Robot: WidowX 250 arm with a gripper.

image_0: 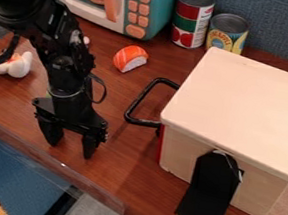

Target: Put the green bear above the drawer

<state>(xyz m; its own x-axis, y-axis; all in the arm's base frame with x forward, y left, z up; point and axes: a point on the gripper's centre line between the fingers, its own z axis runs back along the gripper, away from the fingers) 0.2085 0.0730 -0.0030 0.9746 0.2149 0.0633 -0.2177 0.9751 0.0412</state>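
My gripper [70, 142] hangs over the left part of the brown table, its two fingers apart with only table showing between them. A small patch of green [49, 94] peeks out at the left edge of the wrist; most of that thing is hidden behind the arm, and I cannot tell whether it is the bear. To the gripper's right stands the drawer box [248, 109], with a flat pale wooden top. A black loop handle [134, 103] sticks out from its left side.
Behind are a teal toy microwave [153, 5] and two cans, one red and green [191, 20], one yellow [227, 33]. A sushi toy [130, 58] lies mid-table, a white toy [17, 65] at left. A black bracket [210, 192] leans on the box front; a clear rim [51, 163] edges the table.
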